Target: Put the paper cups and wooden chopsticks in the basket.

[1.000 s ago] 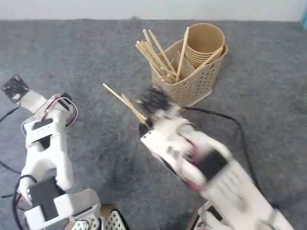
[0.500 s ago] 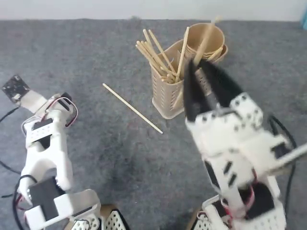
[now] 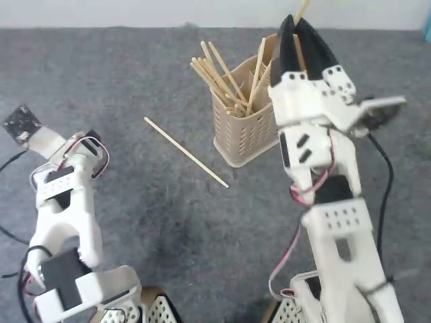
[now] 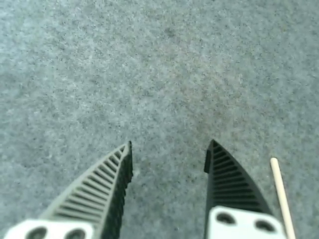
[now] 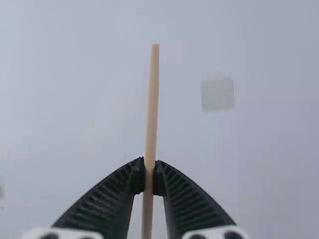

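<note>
The basket (image 3: 246,134) stands on the grey-covered bench (image 3: 135,74), nearer the far edge than the near one and about midway between the left and right edges. A bundle of wooden chopsticks (image 3: 219,77) stands in its left part, leaning out over the rim. The paper cups (image 3: 272,42) sit stacked in its right part, mostly hidden behind the right arm.

The right arm rises from the near edge and stands tall over the basket's right side. Its end effector (image 3: 294,23) points up toward the far edge. The right wrist view shows this end effector (image 5: 148,172) closed on a single chopstick (image 5: 151,99), pinched between the fingertips, with most of the stick's length running straight out past them. From the high view the tip of that held chopstick (image 3: 301,10) pokes out above the fingers.

One loose chopstick (image 3: 185,152) lies flat on the bench just left of the basket, apart from it, slanting from the middle of the bench toward the far left.

The left arm (image 3: 64,202) sits by the near left corner. Its end effector (image 4: 170,149) hangs open over the bare grey covering, jaws well apart and holding nothing. One end of the loose chopstick (image 4: 282,196) lies just beside one finger.
</note>
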{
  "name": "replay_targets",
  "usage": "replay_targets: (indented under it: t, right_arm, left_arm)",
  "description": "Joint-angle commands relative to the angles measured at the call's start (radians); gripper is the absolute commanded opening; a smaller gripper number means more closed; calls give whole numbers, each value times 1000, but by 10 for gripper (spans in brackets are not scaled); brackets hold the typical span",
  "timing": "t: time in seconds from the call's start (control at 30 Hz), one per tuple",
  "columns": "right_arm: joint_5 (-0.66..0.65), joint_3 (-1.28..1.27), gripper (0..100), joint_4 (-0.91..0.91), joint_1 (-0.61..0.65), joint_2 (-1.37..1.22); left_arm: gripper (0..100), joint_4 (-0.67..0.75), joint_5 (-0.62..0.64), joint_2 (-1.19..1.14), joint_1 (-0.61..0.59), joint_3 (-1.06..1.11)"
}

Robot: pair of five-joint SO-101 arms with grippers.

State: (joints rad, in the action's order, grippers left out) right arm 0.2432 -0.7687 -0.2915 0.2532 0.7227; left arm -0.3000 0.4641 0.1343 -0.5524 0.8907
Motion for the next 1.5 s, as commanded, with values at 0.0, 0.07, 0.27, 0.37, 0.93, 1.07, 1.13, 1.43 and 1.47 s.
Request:
replay_targets:
  t: [0.0,0.07,0.27,0.37,0.93,1.07,1.13,1.43,1.47]
  right_arm:
    - [8,41,8,-127,-35,-163]
    - [6,41,8,-137,-33,-219]
    - [5,41,113,101,12,-188]
    - [5,41,183,237,41,-119]
    - [-201,133,191,1040,157,585]
    - [-207,253,191,1323,280,558]
    - [-207,279,191,1429,348,512]
    - [-209,250,191,1573,641,266]
    - [-209,236,191,1552,667,231]
  left_arm:
    - [228,2,-5,55,-5,-21]
    - [228,2,-5,55,-5,-22]
    - [228,2,-5,55,-2,-22]
    - [228,2,-5,55,-2,-22]
    - [228,2,-5,55,-5,-22]
    - [228,2,-5,55,-6,-24]
    - [228,2,-5,54,-15,-24]
    - [228,-29,126,-126,-103,-176]
    - [228,-63,137,-164,-110,-217]
